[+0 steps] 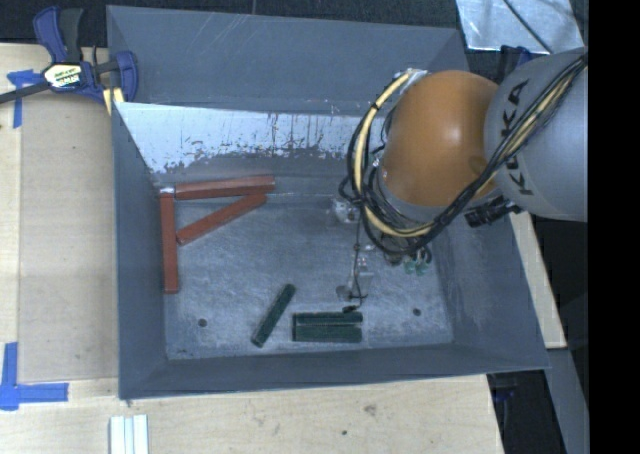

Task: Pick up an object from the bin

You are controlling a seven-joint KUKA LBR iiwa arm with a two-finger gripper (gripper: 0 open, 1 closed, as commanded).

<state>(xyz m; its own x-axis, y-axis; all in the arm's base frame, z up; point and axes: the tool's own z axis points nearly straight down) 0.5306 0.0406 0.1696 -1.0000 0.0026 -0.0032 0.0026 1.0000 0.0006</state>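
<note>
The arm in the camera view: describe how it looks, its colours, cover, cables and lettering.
The arm has a rounded silver-grey casing with dark KUKA lettering. Its wrist carries a glossy orange dome cover, ringed by a bundle of black and yellow cables. Below it is a slim, pale metal gripper.

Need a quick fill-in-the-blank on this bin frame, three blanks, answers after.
1. The gripper hangs over the right end of the dark ___ block.
2. The green stick lies to the block's ___.
3. The red-brown sticks at the left of the bin number ___.
Missing: green; left; three.
</note>
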